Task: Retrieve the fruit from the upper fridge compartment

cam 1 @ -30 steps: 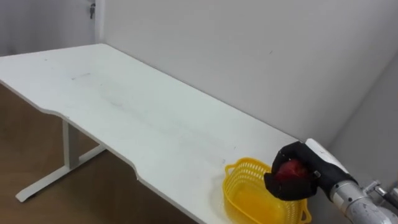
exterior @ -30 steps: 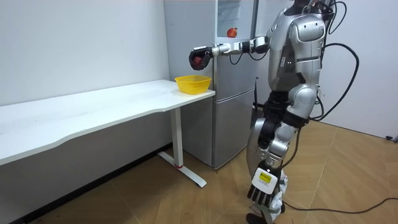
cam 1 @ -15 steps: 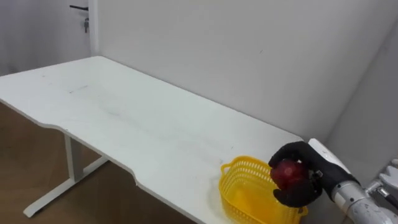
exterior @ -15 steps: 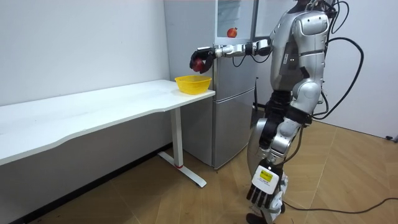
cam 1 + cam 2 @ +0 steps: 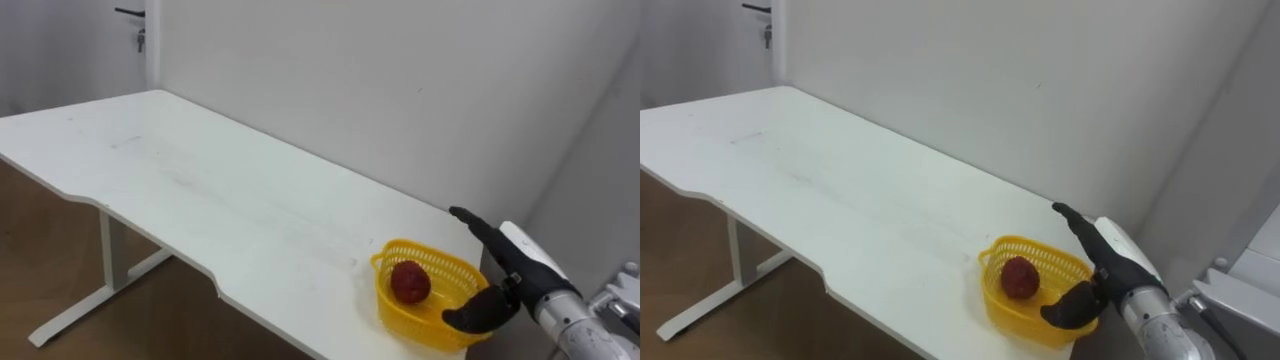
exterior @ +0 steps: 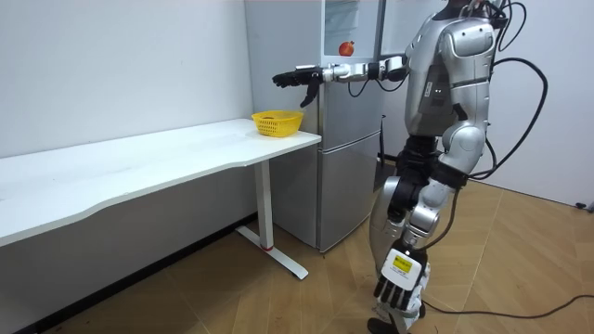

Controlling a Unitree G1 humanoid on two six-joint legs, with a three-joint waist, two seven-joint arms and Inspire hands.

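In the left eye view, the red fruit (image 5: pixel 409 282) lies inside the yellow basket (image 5: pixel 398 316), toward its left side. The basket stands at the right end of the white table (image 5: pixel 200 190), near the front edge. The right hand (image 5: pixel 508 272) comes in from the lower right with its fingers (image 5: pixel 468 221) stretched straight and its thumb apart, grasping nothing. The thumb covers part of the basket's near right rim, and the frame cuts off the forearm. The fruit sits clear of the fingers, to their left, with no contact.

The right eye view gives the same layout. The red fruit (image 5: pixel 1019 277) rests in the yellow basket (image 5: pixel 1002 303), and the right hand (image 5: pixel 1112 262) is spread open at the basket's right. The table's left end runs out of the frame.

In the room view, we see the robot standing on the wooden floor in front of the grey fridge (image 6: pixel 351 148), by the table's end. Its right arm is held out level, so the right hand (image 6: pixel 295 76) hovers well above the yellow basket (image 6: pixel 277 122), apart from it. The left hand (image 6: pixel 395 297) hangs low beside the leg. It is small there, but its fingers seem to dangle loosely and empty.
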